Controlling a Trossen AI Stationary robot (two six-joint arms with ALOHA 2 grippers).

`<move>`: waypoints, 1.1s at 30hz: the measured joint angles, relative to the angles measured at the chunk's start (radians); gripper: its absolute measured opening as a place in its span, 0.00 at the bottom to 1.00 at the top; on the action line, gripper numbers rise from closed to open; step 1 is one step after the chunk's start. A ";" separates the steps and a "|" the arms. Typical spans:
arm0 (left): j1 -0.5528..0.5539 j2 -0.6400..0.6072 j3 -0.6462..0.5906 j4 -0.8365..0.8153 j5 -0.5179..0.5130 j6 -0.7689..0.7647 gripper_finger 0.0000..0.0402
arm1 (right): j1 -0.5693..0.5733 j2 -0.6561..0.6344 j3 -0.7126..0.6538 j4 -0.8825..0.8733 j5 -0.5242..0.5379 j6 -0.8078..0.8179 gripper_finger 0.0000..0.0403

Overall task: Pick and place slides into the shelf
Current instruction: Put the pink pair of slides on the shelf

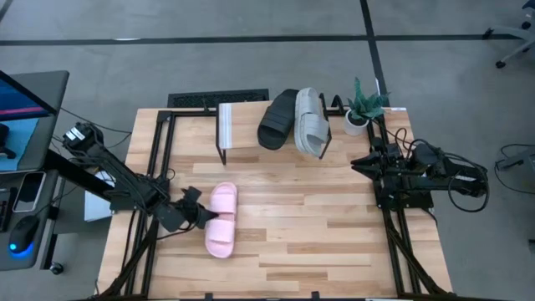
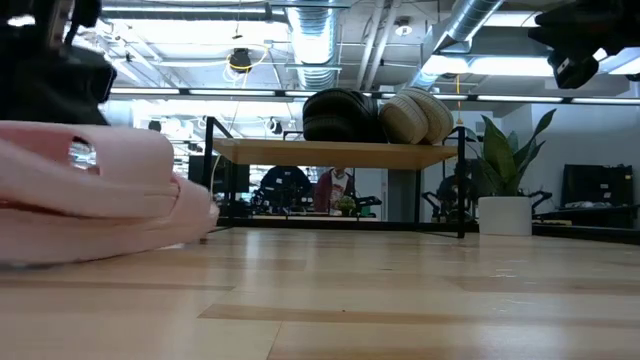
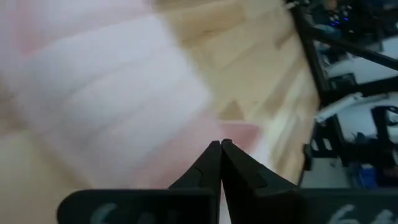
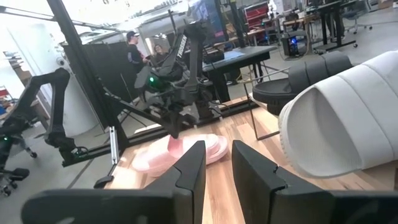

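The pale pink slide (image 1: 222, 221) lies on the slatted table, left of centre; it fills the left of the low view (image 2: 95, 200). My left gripper (image 1: 207, 217) is shut at the slide's left side, near its middle, and the slide fills the left wrist view (image 3: 118, 93) just past the tips. The black slide (image 1: 278, 119) and the light grey slide (image 1: 311, 124) lie side by side on the shelf's plank top (image 2: 300, 152). My right gripper (image 1: 361, 163) is open and empty at the table's right, above the surface, pointing left across the table. My left gripper's shut fingertips (image 3: 221, 149) come slanting down from the table's left at the pink slide's left side (image 1: 214, 219), by the strap. The gripper itself hides the meeting place, so I cannot tell whether the tips touch the foam. The slide lies flat on the table.
A potted plant (image 1: 359, 113) stands at the far right corner beside the shelf. The shelf's left part (image 1: 227, 124) holds nothing. A desk with a monitor (image 1: 25, 100) is off the table's left. People (image 4: 132, 45) stand in the room beyond.
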 joint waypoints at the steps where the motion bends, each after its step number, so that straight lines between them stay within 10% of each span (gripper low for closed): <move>1: 0.000 0.000 0.012 0.002 0.005 0.013 0.00 | 0.000 0.000 0.000 -0.003 0.000 0.000 0.17; 8: -0.001 -0.002 0.090 -0.048 0.014 0.080 0.00 | 0.000 0.000 0.000 -0.025 0.000 0.013 0.17; 19: -0.003 -0.003 0.219 -0.677 0.059 -0.183 0.00 | 0.000 0.000 0.000 -0.057 0.000 0.060 0.17; 33: 0.009 -0.003 0.190 -0.654 0.145 -0.208 0.27 | 0.000 0.000 0.000 -0.057 0.000 0.061 0.17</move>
